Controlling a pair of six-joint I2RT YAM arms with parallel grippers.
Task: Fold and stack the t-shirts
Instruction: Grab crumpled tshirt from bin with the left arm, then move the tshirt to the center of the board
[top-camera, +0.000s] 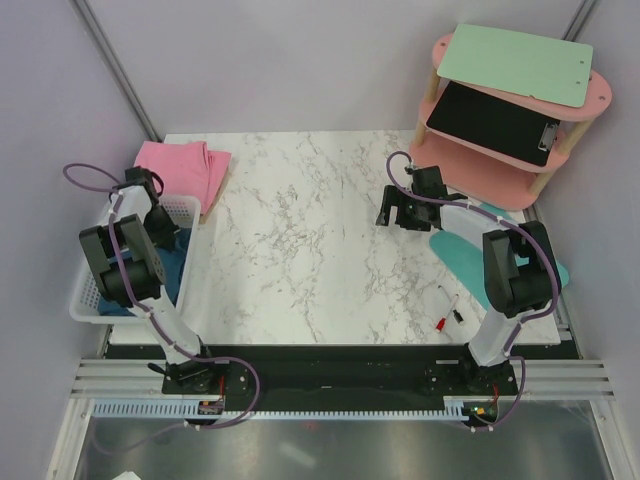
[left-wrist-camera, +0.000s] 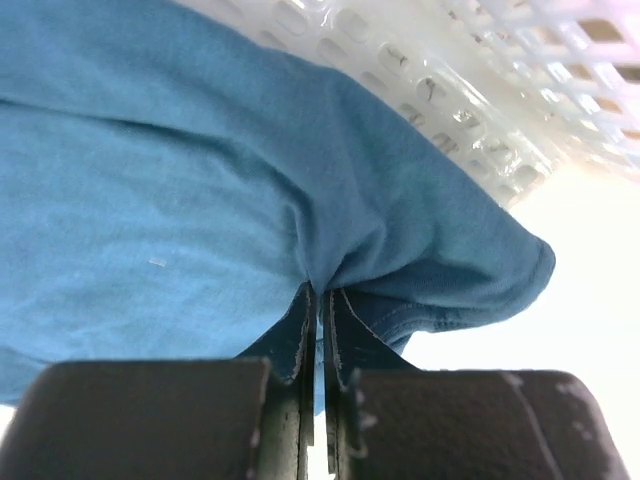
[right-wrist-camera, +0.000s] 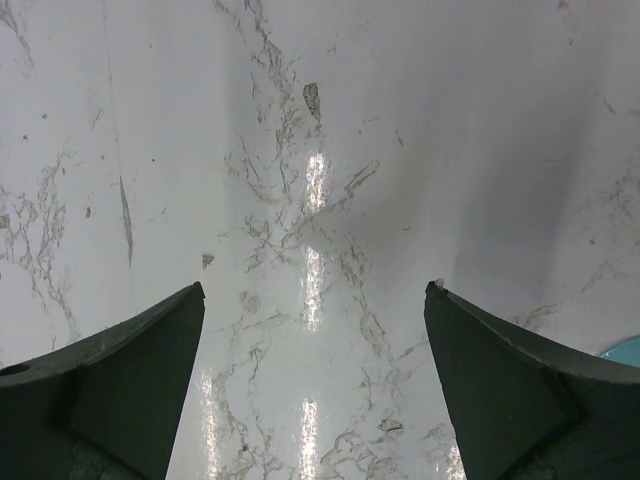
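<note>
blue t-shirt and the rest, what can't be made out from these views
blue t-shirt: top view, the left arm covers most of it in the basket; left wrist view, frame edges cut it off.
left hand: top view, its fingertips are hidden under its own wrist.
pink t-shirt: top view, near-left corner hidden behind the left arm.
small red-and-black items: top view, too small to identify.

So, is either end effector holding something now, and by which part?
The left end effector is shut on the teal-blue t-shirt, pinching a fold of cloth near a hemmed edge. The right end effector is open, holding nothing.
</note>
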